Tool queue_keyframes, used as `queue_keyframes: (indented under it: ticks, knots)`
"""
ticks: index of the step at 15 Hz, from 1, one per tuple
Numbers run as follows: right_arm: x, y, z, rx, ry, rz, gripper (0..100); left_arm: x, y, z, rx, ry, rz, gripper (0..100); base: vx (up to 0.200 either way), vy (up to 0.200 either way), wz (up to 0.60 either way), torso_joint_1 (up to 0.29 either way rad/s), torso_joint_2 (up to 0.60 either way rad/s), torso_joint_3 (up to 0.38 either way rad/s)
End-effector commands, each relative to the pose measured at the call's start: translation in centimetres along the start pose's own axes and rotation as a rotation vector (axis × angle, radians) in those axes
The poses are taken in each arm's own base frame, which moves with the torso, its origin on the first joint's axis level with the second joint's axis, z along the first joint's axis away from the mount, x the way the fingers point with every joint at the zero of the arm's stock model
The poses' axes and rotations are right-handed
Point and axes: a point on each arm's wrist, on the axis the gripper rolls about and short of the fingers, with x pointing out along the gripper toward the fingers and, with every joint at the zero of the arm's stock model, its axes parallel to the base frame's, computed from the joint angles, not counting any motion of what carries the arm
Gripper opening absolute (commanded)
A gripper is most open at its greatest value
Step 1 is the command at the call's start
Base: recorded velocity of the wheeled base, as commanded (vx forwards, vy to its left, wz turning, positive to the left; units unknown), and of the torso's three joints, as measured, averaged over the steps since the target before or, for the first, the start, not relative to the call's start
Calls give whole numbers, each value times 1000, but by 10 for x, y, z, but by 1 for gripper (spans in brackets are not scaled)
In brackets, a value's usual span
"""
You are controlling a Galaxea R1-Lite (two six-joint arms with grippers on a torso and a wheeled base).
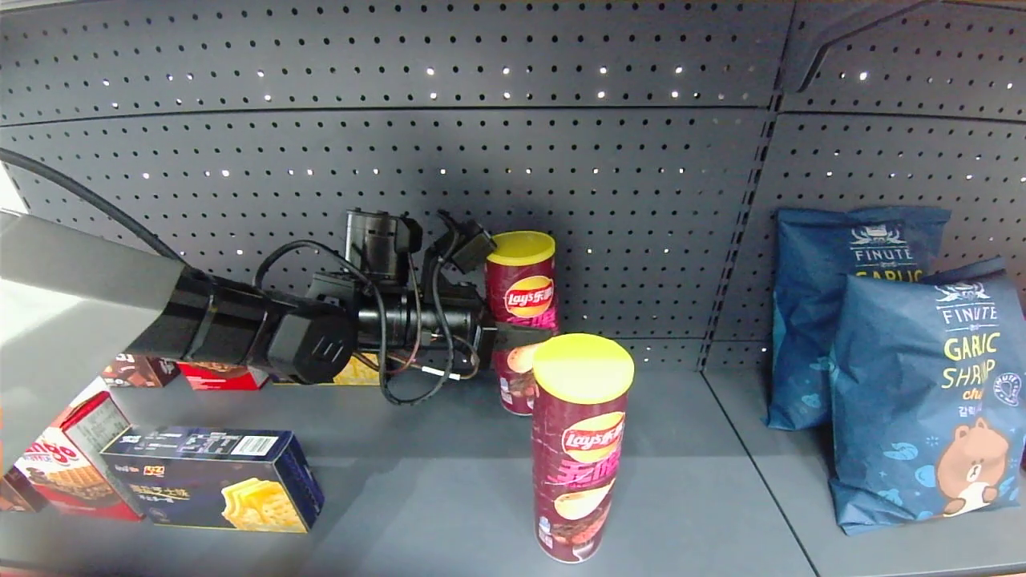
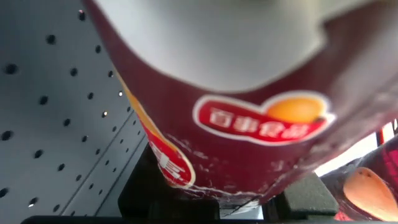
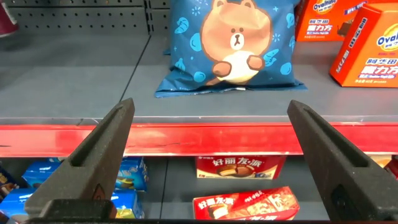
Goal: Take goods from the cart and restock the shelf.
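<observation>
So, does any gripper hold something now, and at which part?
The left gripper grips the rear chip can around its middle. The right gripper is open and holds nothing.

maroon chip cans (image 1: 579,457), yellow lids (image 1: 583,367)

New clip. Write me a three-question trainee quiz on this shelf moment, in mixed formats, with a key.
1. True or false: the left gripper is shut on the rear chip can.
2. Multiple choice: the front chip can is A) lying on its side, B) standing upright, C) upside down.
3. Fill in: the right gripper has its fingers ____.
Key: 1 true; 2 B; 3 open.
</observation>
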Motion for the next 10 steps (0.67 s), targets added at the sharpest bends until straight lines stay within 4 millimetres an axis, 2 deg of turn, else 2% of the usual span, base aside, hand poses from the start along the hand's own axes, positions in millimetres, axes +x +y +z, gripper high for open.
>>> queue_keyframes:
  ticks: [1,6,10]
  knots:
    - [0,0,0,0,1,0,100,8,5,-4,-2,4,-4,0,0,0,0,0,0,0]
    - [0,0,0,0,1,0,100,20,12,-5,9,-3,-9,0,0,0,0,0,0,0]
    - [0,0,0,0,1,0,100,29,15,-16,0,12,-18,0,0,0,0,0,0,0]
